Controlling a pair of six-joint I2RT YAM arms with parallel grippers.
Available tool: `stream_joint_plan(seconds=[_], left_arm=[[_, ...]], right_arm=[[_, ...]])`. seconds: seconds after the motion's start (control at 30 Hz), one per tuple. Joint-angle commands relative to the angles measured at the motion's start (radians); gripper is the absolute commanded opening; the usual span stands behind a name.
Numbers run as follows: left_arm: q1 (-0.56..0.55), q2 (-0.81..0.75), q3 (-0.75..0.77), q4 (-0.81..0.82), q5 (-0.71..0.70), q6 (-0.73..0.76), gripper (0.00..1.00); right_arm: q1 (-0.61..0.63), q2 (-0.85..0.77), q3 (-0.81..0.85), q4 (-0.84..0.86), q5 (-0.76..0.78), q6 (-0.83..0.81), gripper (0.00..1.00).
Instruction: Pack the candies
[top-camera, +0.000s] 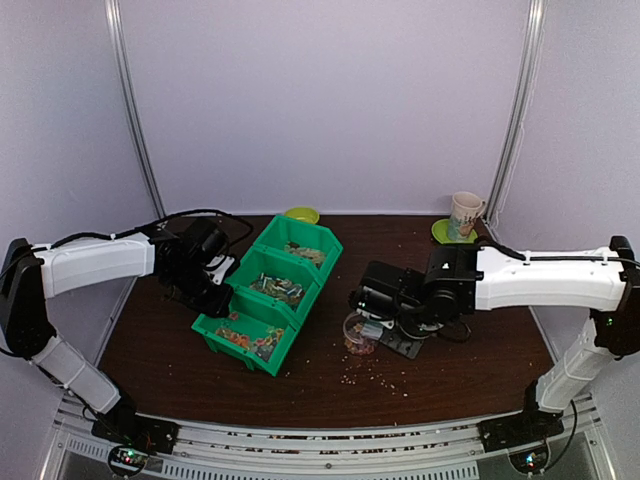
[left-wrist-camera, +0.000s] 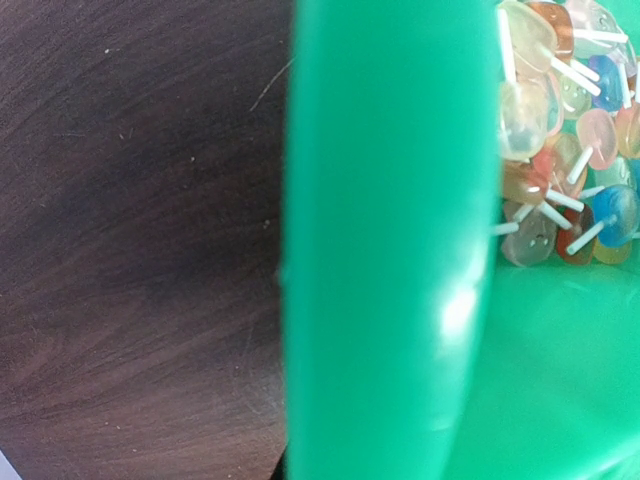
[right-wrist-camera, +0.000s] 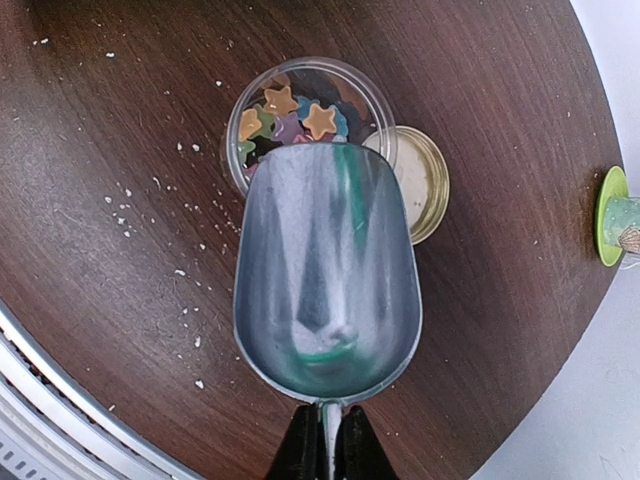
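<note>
Right pincer is clamped on the handle of a metal scoop. The scoop's bowl looks bare, and its lip overhangs a clear round cup, hiding the near part. Dark table lies open on both sides of the scoop, with the curved table edge close at lower left. Star-shaped candies lie in the cup. A loose lid sits just beside it, with pale crumbs scattered around. Left pincer is closed at the green bins; whether it grips a wall is hidden. Lollipop candies sit in one bin, partly cut off.
</note>
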Motion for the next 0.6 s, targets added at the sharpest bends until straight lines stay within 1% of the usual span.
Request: stream_joint_plan(seconds=[0.0, 0.27, 0.37, 0.47, 0.53, 0.57], left_arm=[[0.008, -0.018, 0.026, 0.162, 0.056, -0.013, 0.00], [0.008, -0.011, 0.027, 0.164, 0.058, -0.014, 0.00], [0.007, -0.008, 0.019, 0.181, 0.091, -0.015, 0.00], [0.008, 0.006, 0.008, 0.203, 0.157, -0.019, 0.00], [0.016, 0.018, -0.005, 0.233, 0.244, -0.029, 0.00], [0.026, 0.026, -0.019, 0.257, 0.312, -0.041, 0.00]], right_arm=[[0.001, -0.013, 0.065, -0.086, 0.054, -0.018, 0.00], [0.017, -0.031, 0.216, -0.084, 0.054, -0.121, 0.00], [0.032, -0.017, 0.267, -0.050, 0.057, -0.143, 0.00], [0.040, -0.002, 0.301, -0.018, 0.051, -0.143, 0.00], [0.047, -0.003, 0.313, 0.011, 0.037, -0.137, 0.00], [0.049, -0.011, 0.317, 0.033, 0.024, -0.137, 0.00]])
